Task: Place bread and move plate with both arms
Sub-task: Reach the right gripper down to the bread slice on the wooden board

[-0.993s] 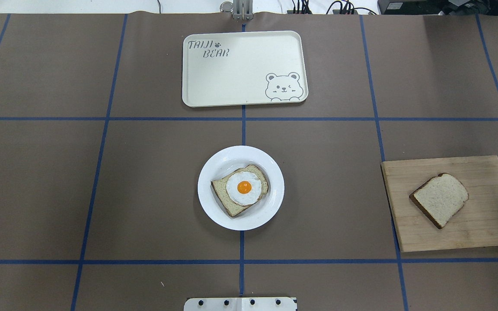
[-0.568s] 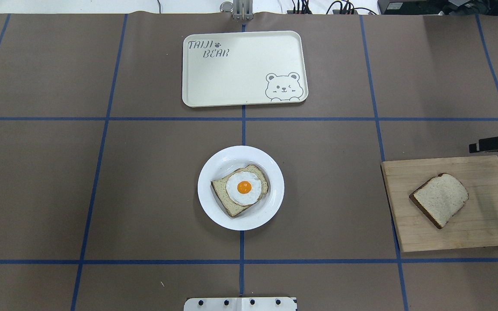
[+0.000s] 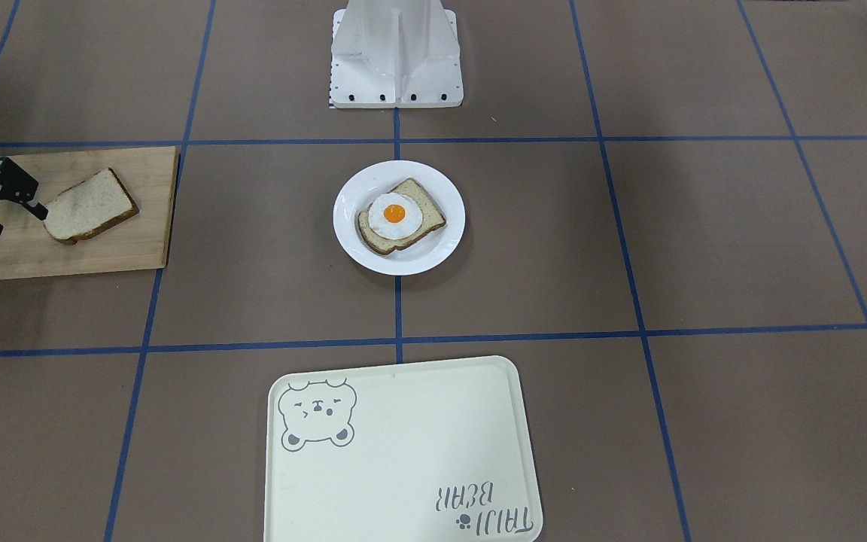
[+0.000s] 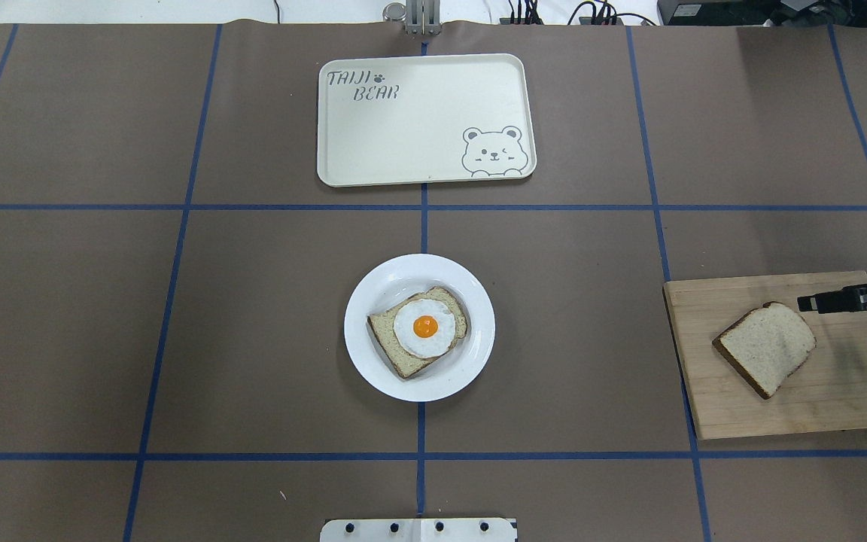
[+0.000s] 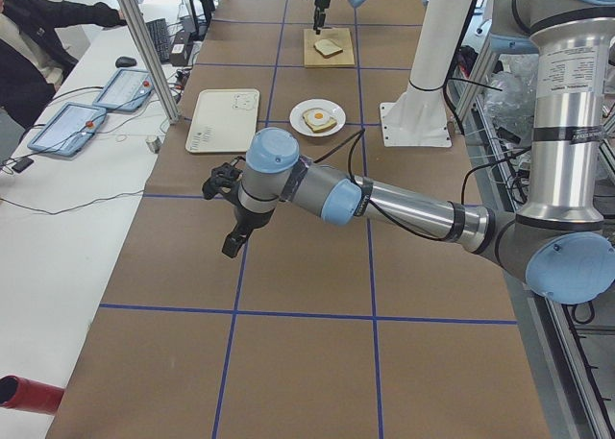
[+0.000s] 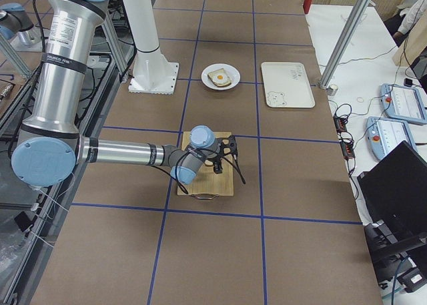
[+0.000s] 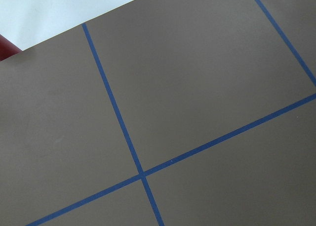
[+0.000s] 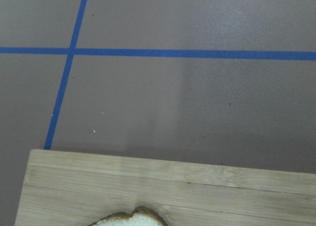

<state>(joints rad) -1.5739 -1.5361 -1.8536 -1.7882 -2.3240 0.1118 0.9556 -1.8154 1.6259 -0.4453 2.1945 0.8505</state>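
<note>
The bread [image 4: 766, 348] lies flat on the wooden board [image 4: 847, 406], well apart from the plate [image 4: 373, 369] in the middle of the table [image 4: 102, 339] — that one carries a slice with fried egg [image 4: 425, 327]. The right gripper [image 3: 23, 224] hovers just beside the bread, fingers spread wide and holding nothing. The left gripper [image 5: 224, 213] hangs over the table far from both, and its fingers are wide open.
</note>
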